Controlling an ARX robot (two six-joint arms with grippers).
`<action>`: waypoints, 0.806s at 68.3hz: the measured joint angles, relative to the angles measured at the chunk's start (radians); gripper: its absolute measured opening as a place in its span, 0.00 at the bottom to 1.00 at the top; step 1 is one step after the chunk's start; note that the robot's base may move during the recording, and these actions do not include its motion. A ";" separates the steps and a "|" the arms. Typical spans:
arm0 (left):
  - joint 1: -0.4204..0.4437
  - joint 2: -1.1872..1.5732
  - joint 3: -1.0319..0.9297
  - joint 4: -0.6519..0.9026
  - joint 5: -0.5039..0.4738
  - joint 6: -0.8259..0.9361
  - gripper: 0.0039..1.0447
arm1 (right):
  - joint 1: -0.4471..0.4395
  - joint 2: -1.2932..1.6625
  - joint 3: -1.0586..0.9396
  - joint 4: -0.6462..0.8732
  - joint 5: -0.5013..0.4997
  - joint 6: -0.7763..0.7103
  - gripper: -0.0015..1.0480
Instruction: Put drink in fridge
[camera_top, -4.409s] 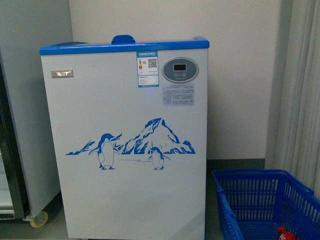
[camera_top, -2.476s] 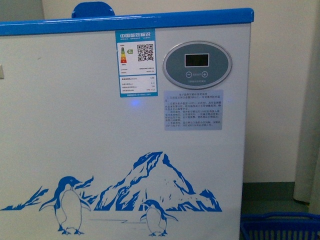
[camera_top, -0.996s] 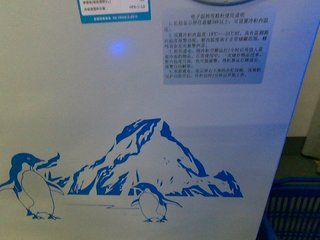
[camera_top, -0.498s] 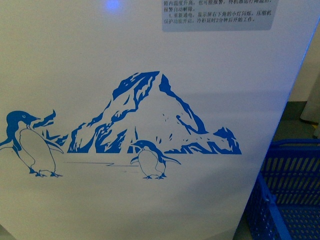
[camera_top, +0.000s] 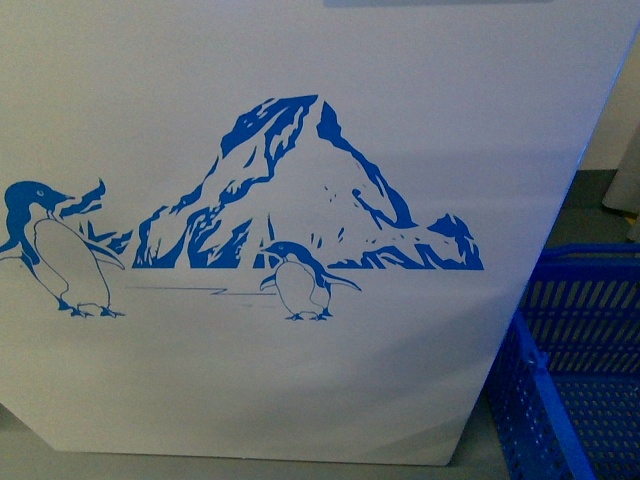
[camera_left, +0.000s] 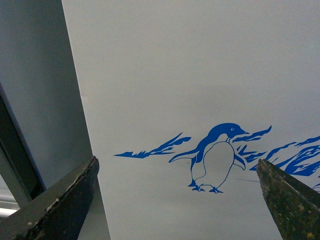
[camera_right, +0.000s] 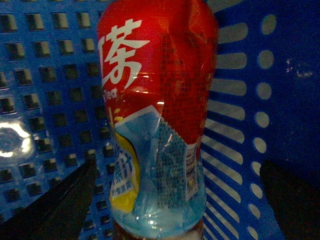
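**I am bracketing the drink (camera_right: 155, 115) inside the blue basket (camera_right: 45, 75) beside the fridge (camera_top: 300, 390).**

The bottle is showing a red label with large white characters and a pale blue and yellow panel beneath, backed by the basket's perforated walls. The right fingers (camera_right: 60, 212) are spreading wide on either side of it, not touching. The left fingers (camera_left: 55, 210) are gaping wide on nothing, facing the fridge's white front and its larger penguin. Against half a second ago, the penguin-and-mountain print is sitting higher in the front view. The blue light has slipped off the top, and more of the fridge's bottom edge is showing.
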 joint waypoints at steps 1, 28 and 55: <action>0.000 0.000 0.000 0.000 0.000 0.000 0.92 | 0.001 0.004 0.005 -0.003 0.002 0.000 0.93; 0.000 0.000 0.000 0.000 0.000 0.000 0.92 | 0.031 0.137 0.159 -0.110 0.089 0.045 0.93; 0.000 0.000 0.000 0.000 0.000 0.000 0.92 | -0.009 0.116 0.156 -0.150 0.068 0.079 0.39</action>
